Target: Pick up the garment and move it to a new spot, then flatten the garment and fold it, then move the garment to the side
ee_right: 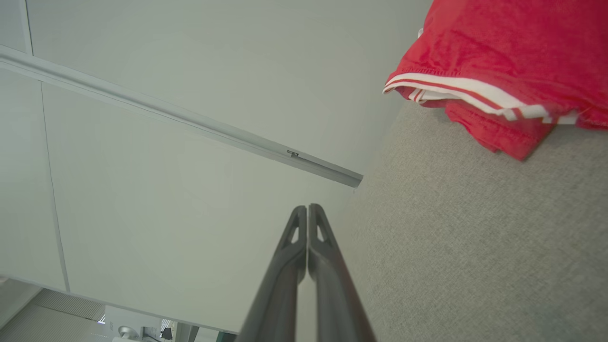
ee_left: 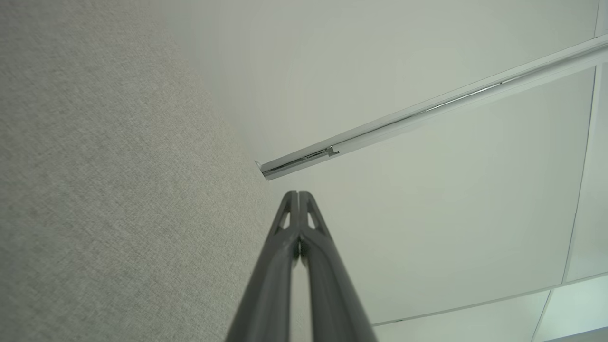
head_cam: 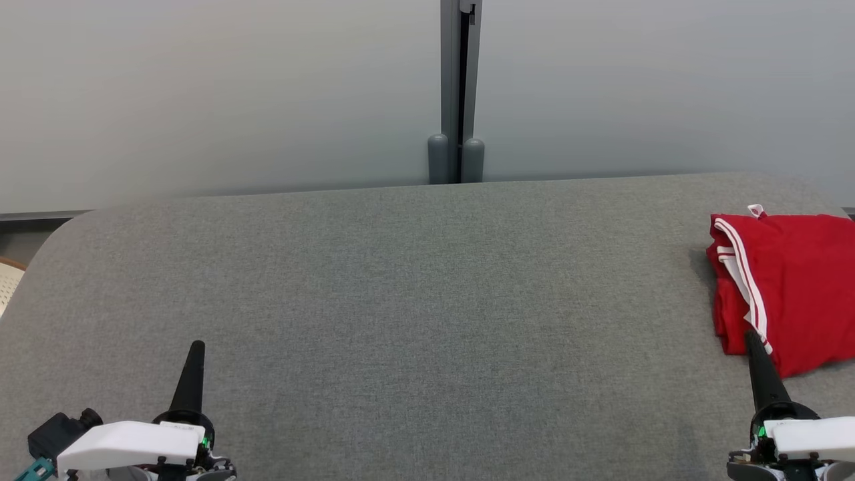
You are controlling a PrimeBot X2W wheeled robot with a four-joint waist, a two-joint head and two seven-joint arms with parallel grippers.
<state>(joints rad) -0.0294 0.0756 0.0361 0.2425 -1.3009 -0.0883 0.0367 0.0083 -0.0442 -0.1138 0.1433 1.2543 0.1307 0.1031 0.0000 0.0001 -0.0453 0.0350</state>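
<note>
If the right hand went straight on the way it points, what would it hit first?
Probably the pale wall behind the table: the wrist view shows the right hand aiming there, the red garment off to one side. It might graze the garment's edge; depth is unclear.

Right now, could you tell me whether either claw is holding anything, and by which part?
Nothing is held: left claw and right claw are shut and empty; the folded red garment lies free.
</note>
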